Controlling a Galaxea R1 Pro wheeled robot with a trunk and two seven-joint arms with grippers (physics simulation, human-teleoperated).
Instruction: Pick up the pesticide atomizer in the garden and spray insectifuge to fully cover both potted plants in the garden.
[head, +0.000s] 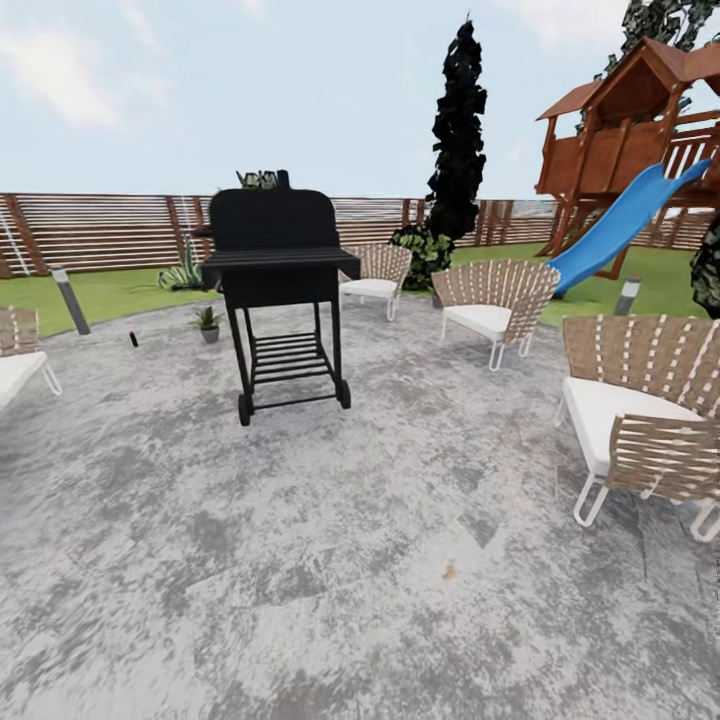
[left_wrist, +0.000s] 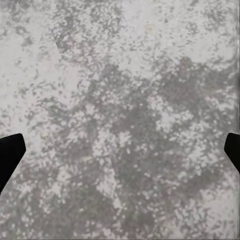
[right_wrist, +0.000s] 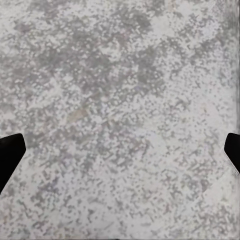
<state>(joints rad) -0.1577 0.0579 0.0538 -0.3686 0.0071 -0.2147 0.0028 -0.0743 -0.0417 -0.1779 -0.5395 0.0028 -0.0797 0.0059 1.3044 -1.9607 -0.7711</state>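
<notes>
Approach step, as judged: atomizer (head: 133, 339), a slim dark bottle, upright on mottled grey stone patio (head: 380, 560) far left of black grill (head: 275, 270), near a small potted plant (head: 208, 322); second rosette (head: 183, 272) on lawn by slatted fence. Left fingers (left_wrist: 10, 155) and right fingers (right_wrist: 10, 155) spread wide, empty, above speckled stone. Next: drive toward bottle, then lower one arm.

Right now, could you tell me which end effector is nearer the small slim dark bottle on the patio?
Probably left: the bottle stands far ahead-left; left end effector and right end effector face grey patio.
</notes>
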